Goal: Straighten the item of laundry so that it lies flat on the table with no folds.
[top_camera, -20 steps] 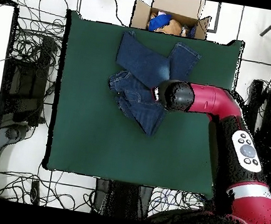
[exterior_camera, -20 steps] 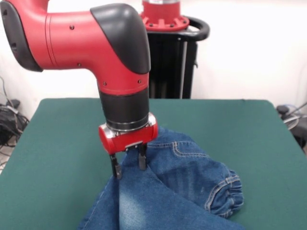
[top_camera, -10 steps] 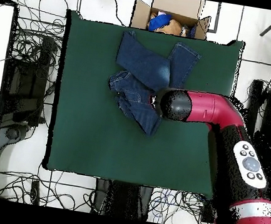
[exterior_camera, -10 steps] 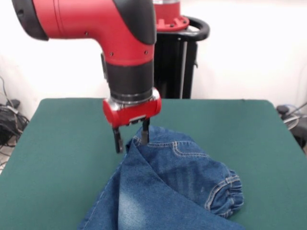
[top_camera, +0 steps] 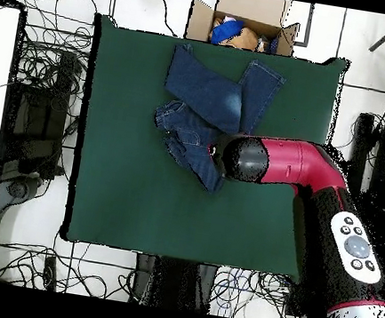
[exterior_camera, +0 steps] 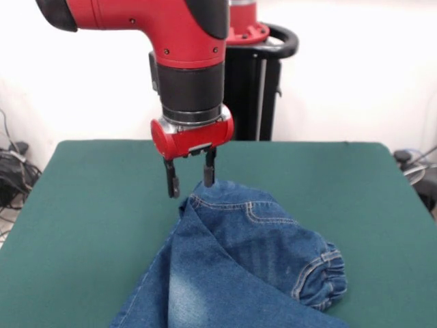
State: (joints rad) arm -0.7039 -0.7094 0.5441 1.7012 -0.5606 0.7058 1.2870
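Note:
The blue denim jeans (exterior_camera: 246, 266) lie crumpled and folded on the green table (exterior_camera: 89, 205); a leg is folded over the waist part, and a gathered hem shows at the right. In the overhead view the jeans (top_camera: 206, 105) lie at the table's (top_camera: 128, 192) far middle, legs towards the cardboard box. My gripper (exterior_camera: 190, 183) hangs open and empty just above the far tip of the jeans fold, one finger (exterior_camera: 209, 174) close over the cloth. In the overhead view the arm's head (top_camera: 248, 160) hides the gripper.
A cardboard box (top_camera: 240, 23) with items stands just past the table's far edge in the overhead view. The robot's black pedestal (exterior_camera: 249, 89) stands behind the table. Cables lie on the floor around the table.
My gripper has risen and moved back towards the pedestal. The jeans lie much as before.

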